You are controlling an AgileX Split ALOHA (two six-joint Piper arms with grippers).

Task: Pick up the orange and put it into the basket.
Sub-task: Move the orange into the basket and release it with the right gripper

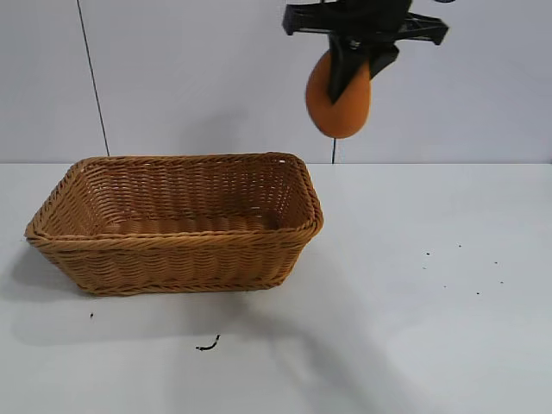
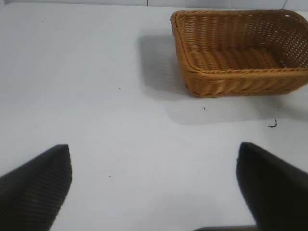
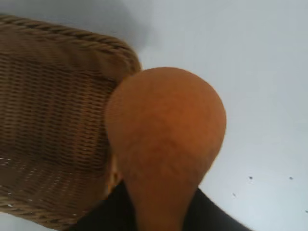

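My right gripper (image 1: 349, 73) is shut on the orange (image 1: 339, 105), a dull orange pear-shaped fruit. It holds the orange high in the air, above and just right of the basket's right end. The right wrist view shows the orange (image 3: 166, 139) filling the middle, with the basket's corner (image 3: 57, 120) below it to one side. The wicker basket (image 1: 177, 220) stands on the white table at the left and holds nothing. My left gripper (image 2: 154, 187) is open, with nothing between its black fingers (image 2: 36, 185), hanging over bare table away from the basket (image 2: 240, 53).
The white table top (image 1: 431, 302) stretches to the right and front of the basket. A small dark scrap (image 1: 207, 346) lies in front of the basket, with several tiny specks at the right. A thin dark cable (image 1: 93, 78) runs down the back wall.
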